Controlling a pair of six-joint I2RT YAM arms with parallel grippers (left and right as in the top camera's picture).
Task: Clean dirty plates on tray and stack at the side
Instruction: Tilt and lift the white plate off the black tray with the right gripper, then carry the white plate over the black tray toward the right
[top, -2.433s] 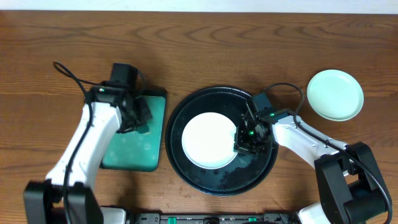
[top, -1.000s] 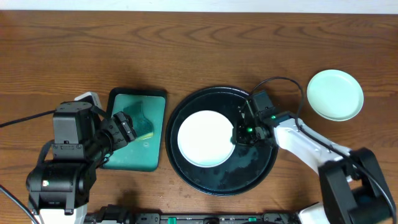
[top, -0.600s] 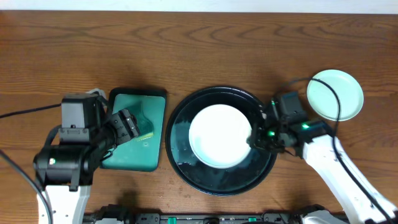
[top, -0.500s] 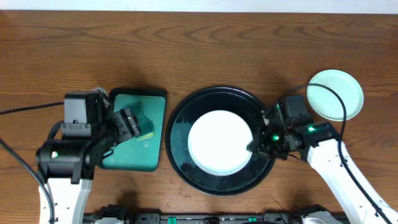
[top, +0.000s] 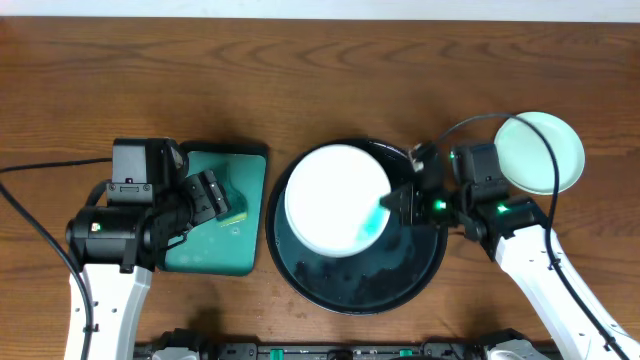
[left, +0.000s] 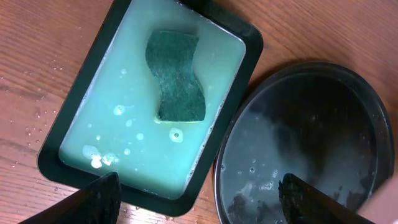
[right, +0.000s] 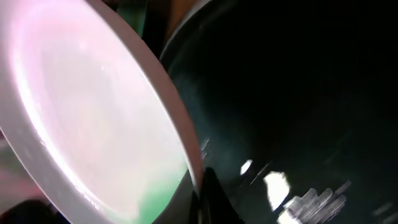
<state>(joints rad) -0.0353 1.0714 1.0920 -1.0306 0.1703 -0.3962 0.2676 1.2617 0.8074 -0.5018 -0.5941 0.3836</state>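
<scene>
My right gripper (top: 396, 203) is shut on the right rim of the white plate (top: 335, 198). The plate hangs tilted above the round black tray (top: 400, 285), and green light shines on its edge beside the fingers. In the right wrist view the plate (right: 93, 106) fills the left side, my gripper (right: 204, 194) pinches its rim, and the wet tray (right: 298, 93) lies behind. A mint green plate (top: 540, 150) rests on the table at the right. My left gripper (top: 220, 200) hovers open over the teal tray, holding nothing.
The teal rectangular tray (left: 112, 155) holds pale soapy liquid and a dark green sponge (left: 176, 76). The black tray's wet floor (left: 305, 143) lies just to its right. My left gripper (left: 199, 205) hangs above the teal tray.
The right gripper has raised the white plate off the black tray and tipped it, so that it has shifted up and to the left and a green glow shows at its lower right edge. The left arm has risen and opened its gripper.
</scene>
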